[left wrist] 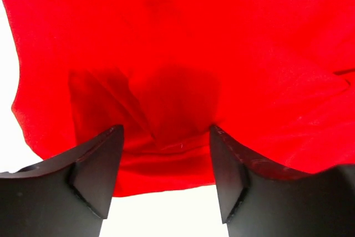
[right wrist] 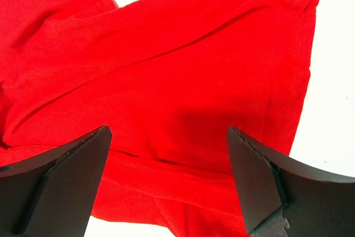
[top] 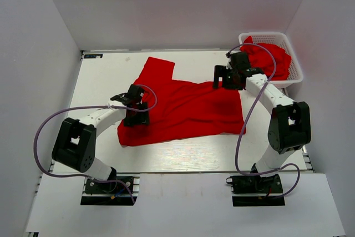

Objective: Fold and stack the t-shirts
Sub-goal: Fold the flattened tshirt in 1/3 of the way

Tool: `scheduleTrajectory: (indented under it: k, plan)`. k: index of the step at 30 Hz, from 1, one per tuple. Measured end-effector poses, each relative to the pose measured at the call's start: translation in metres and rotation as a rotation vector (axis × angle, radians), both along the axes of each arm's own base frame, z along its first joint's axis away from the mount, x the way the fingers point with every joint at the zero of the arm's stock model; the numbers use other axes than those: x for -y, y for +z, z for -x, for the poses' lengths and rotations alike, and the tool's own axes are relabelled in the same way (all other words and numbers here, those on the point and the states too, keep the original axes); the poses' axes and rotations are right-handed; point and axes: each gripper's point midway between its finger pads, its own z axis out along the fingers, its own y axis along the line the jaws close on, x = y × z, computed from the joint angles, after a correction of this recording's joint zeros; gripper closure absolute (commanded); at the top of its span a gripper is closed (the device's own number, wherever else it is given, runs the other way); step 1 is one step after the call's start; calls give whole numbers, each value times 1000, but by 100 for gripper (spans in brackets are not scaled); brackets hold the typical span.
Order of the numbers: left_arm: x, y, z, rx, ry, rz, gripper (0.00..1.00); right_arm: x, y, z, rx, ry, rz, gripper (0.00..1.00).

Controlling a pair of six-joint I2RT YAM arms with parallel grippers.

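Black fingers (left wrist: 97, 173) of the left gripper (left wrist: 166, 131) fill the bottom of the left wrist view, their bases cut off by the frame. They stand moderately apart with nothing pinched. Between them lies a bright red soft cloth t-shirt (left wrist: 183, 43), puckered into a small shadowed fold just past the tips. The shirt's edge runs just beneath the fingers, with the white table (left wrist: 161, 215) bare below it. The cloth runs out of this view at the top and right.

In the right wrist view the right gripper (right wrist: 167, 131) is spread wide and holds nothing. Its fingers (right wrist: 69, 190) hover over a flat part of the shirt (right wrist: 166, 81) with a stitched hem down the right side. Whether the tips touch the cloth cannot be told.

From above, the shirt (top: 188, 109) lies spread across the middle of the table (top: 105, 76), with one sleeve reaching toward the far edge. The left gripper (top: 135, 109) sits over the shirt's left edge and the right gripper (top: 223, 81) over its far right corner. Each hides the cloth beneath it, and the neckline cannot be made out.

At the far right corner stands a white plastic lattice basket (top: 294, 73). It holds a bundle of more red t-shirts (top: 274, 59), partly behind the right arm's cable. How many are in the bundle cannot be told.
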Motion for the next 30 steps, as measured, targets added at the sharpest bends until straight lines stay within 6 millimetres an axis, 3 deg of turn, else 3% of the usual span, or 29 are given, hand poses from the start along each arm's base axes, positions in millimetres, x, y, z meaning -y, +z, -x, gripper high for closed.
scheduleTrajectory:
  k: [2,6,8,9,11,12,24,30]
  plan:
    - [0,-2,0,-6,-1,-4,34,2,-1,1,-5,-5,7,10]
    - [1,-8,-1,-17,-1,-5,60,8,-3,2,-5,-28,31,10]
    - [1,-8,-1,-14,-5,-2,68,10,-3,5,-8,-33,36,10]
    - [2,-8,-2,-12,-4,-1,79,10,-3,6,-7,-35,36,10]
    - [2,-8,-2,-10,-5,0,89,11,-2,6,-4,-38,36,10]
    - [2,-7,-2,-8,-4,2,100,11,-1,7,-4,-38,36,10]
    - [2,8,-5,30,-21,5,100,13,-2,6,-3,-53,43,10]
    - [12,37,-40,140,-81,9,100,14,-1,8,-1,-56,45,10]
